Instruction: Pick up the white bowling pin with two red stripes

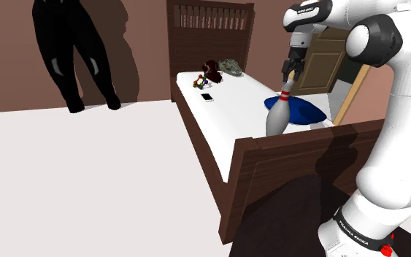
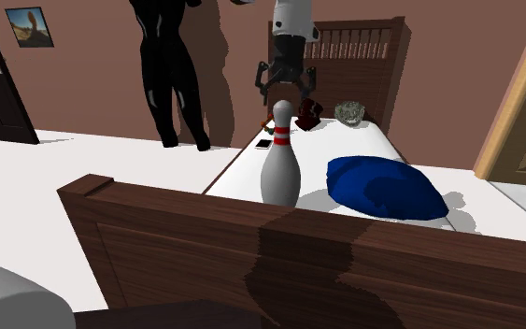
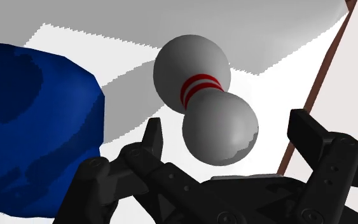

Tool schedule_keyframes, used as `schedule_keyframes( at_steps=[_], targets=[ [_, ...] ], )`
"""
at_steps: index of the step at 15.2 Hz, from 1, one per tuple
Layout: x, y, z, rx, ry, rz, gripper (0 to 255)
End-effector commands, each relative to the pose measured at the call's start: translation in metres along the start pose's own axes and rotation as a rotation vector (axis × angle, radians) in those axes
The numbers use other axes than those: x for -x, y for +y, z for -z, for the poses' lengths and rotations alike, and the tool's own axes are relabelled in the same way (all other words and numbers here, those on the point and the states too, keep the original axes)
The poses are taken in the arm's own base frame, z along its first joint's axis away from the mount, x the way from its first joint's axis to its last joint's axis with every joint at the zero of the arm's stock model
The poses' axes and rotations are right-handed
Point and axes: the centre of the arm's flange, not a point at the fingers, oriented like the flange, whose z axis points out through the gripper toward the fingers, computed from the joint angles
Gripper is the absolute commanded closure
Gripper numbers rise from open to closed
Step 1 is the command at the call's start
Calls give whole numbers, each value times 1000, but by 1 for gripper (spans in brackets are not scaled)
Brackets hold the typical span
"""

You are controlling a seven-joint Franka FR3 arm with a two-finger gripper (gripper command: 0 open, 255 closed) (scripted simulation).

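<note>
Two red stripes ring the neck of the bowling pin (image 1: 278,115), which stands upright on the white mattress of the bed (image 1: 225,109), close behind the wooden footboard (image 1: 298,168) at the near end. In the shoulder view a blue cushion (image 1: 298,111) lies just to its right, close enough that I cannot tell whether the two touch.

I judge the pin's pose favours me. With the base down, the head and narrow neck point straight up at my gripper (image 1: 290,75). That is why I hang directly above it, wrist aimed downward, so the fingers can pass on either side of the head.

My fingers are spread wide, wider than the head of the pin. In the wrist view they flank the head with clear space on both sides. They hold nothing and, as far as I can see, touch nothing. From the second exterior view the fingertips sit just above the crown. The cushion crowds one side, so I would lower with care.
</note>
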Motion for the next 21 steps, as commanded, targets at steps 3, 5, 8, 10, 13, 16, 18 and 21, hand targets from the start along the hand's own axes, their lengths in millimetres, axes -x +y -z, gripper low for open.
schedule_keyframes(
  at_steps=[3, 5, 8, 10, 13, 16, 18, 21],
  targets=[
    [-3, 2, -19, 0, 1, 0, 0],
    [-2, 2, -19, 0, 1, 0, 255],
    [-2, 3, -19, 0, 1, 0, 255],
    [-2, 3, -19, 0, 1, 0, 255],
    [-2, 3, -19, 0, 1, 0, 255],
    [-1, 2, -8, 0, 1, 0, 255],
    [0, 1, 2, 0, 1, 0, 255],
    [1, -1, 18, 0, 1, 0, 255]
  ],
)
